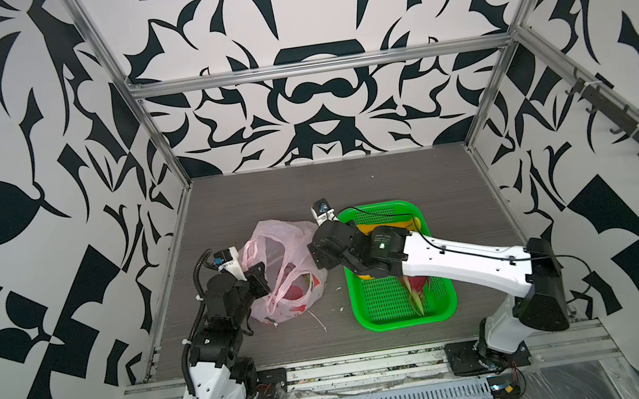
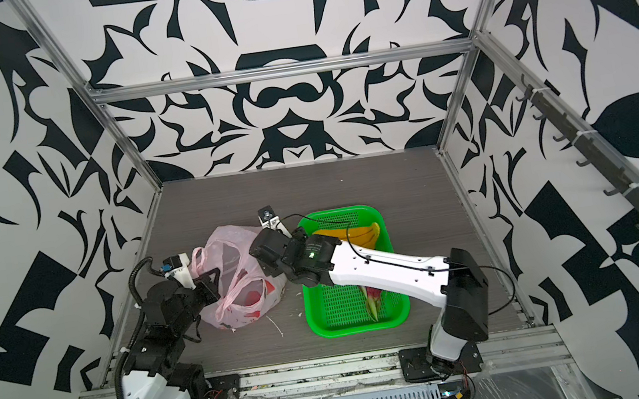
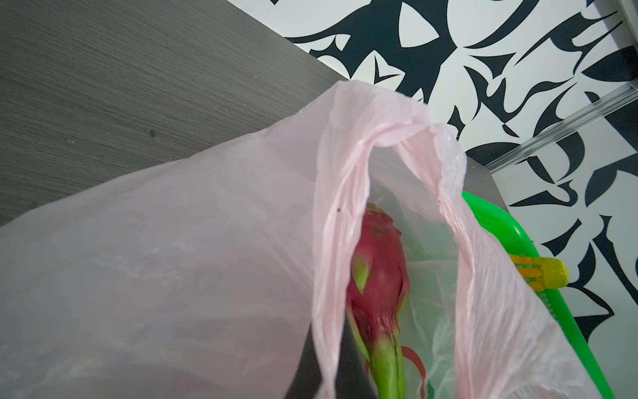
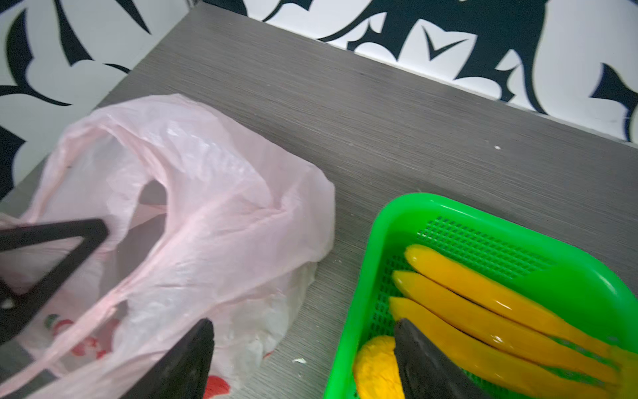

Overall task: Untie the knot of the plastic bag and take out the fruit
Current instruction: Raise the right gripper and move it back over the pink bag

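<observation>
- Nearest me, in a top view, a dragon fruit (image 1: 416,292) pokes out from under my right forearm at the green basket's (image 1: 405,321) near end.
- My left gripper (image 1: 259,277) is clamped tight on the plastic bag's (image 1: 272,234) rim, holding the crinkled pink film up, handle loops loose.
- My left wrist view sees into the mouth: a second dragon fruit (image 3: 376,276), magenta with green-tipped scales, lies inside.
- My right gripper (image 4: 303,323) hangs with its jaws wide apart, one finger over the bag, one over the basket.
- Right wrist view alone catches the bumpy orange citrus (image 4: 374,366) beside smooth yellow bananas (image 4: 483,311) on the perforated floor.
- Beyond, grey wood-grain table (image 1: 308,193).
</observation>
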Action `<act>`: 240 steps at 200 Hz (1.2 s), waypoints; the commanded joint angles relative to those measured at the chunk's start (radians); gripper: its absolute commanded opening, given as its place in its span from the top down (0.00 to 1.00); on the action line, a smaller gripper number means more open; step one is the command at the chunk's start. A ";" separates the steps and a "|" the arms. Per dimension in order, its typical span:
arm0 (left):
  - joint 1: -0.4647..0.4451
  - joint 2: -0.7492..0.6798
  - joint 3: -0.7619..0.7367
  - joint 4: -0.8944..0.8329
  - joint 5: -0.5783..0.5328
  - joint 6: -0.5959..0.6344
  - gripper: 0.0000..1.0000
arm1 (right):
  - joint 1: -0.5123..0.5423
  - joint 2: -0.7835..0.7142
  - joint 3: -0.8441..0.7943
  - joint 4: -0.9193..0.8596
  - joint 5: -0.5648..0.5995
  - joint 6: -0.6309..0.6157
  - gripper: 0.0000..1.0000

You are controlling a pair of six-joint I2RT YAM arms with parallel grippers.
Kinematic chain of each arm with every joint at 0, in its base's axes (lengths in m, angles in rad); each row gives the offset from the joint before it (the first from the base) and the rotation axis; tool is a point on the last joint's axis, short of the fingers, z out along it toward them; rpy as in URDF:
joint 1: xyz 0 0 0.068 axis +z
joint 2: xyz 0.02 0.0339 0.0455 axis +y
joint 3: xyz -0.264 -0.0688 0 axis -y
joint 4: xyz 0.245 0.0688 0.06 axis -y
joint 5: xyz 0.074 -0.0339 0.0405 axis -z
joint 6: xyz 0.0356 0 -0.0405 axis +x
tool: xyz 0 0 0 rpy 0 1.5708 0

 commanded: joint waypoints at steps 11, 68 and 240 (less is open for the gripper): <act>0.001 0.009 0.001 0.042 0.029 -0.024 1.00 | 0.033 0.062 0.124 0.029 -0.118 -0.049 0.21; 0.001 -0.022 -0.033 0.075 0.065 -0.066 1.00 | 0.063 0.201 0.327 0.029 -0.160 -0.076 0.33; 0.000 -0.192 -0.090 0.045 0.176 -0.136 1.00 | 0.063 0.507 0.573 -0.138 0.023 0.160 0.74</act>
